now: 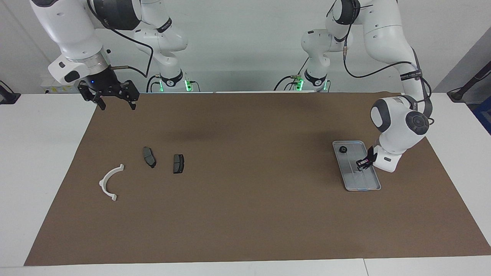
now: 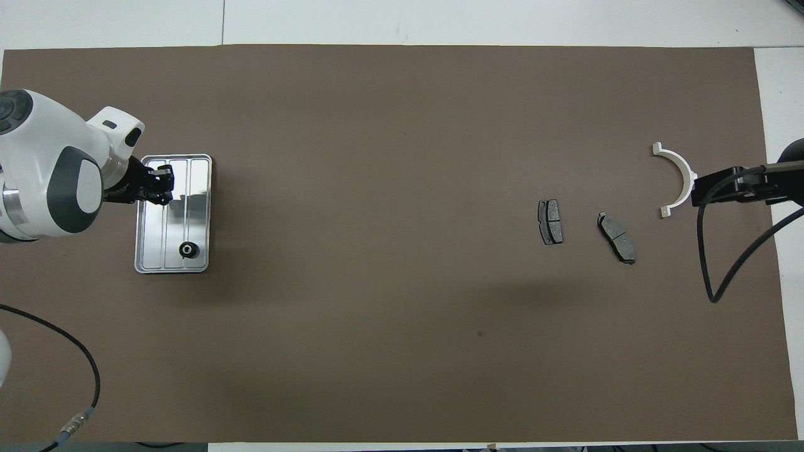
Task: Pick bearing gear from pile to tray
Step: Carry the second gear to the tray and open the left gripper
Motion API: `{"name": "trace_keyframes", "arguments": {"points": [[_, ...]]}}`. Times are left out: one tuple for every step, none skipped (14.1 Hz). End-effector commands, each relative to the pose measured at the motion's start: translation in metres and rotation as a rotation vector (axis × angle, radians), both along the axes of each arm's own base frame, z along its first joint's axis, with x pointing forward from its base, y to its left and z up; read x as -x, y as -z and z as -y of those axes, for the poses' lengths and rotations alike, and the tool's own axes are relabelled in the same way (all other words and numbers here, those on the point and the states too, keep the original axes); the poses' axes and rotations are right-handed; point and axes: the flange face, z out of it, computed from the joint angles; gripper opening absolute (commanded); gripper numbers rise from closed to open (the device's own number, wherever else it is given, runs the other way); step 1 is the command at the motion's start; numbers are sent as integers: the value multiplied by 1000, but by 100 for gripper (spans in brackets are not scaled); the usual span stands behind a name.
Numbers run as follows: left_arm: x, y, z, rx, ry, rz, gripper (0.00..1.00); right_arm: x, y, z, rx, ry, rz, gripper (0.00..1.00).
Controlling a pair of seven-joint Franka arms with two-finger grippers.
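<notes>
From my remote station I find the gear lying in the tray, at the end of the tray nearer the robots; it rests flat on the tray floor with nothing touching it. I judge the placement done: the part sits well inside the rim, where it cannot roll onto the mat.

The left end effector hangs low over the tray's edge toward the left arm's end of the bench. Its fingertips are a little apart, most likely stopped by something held between them. It is apart from the gear and over the other half of the tray. I take that offset as deliberate clearance, so the arm can work without knocking the part.

The right end effector waits raised over the mat's edge at the right arm's end of the bench, fingers spread wide and empty. Its post near the pile suits a further pick, should one be called for.

The rest of the pile lies at that end: two pads side by side but apart, and the white bracket beside them, farther from the robots. I see no other ring or gear among them, so I judge nothing of the task's kind is left there to move.

Risk noted: the tray is light-looking and unclamped; a low sweep by the left arm could shift it.
</notes>
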Motion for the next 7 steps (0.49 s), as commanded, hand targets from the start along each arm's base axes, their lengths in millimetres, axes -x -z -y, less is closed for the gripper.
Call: {"name": "trace_keyframes", "arguments": {"points": [[15,0,-3,-7,16,25,5,6,1,-2,-15,14,-2,100],[16,3,-4,-7,14,28,5,6,1,-2,-15,13,-2,100],[19,6,-4,-7,13,28,6,6,1,-2,-15,11,-3,100],[20,6,-2,-7,16,37,6,6,1,-2,-15,11,-3,100],[22,9,-1,-7,17,36,6,6,1,-2,-13,11,-3,100],[24,11,-2,-7,16,34,7,6,1,-2,-15,11,-3,100],[25,11,-2,-7,16,40,7,6,1,-2,-15,11,-3,100]]}}
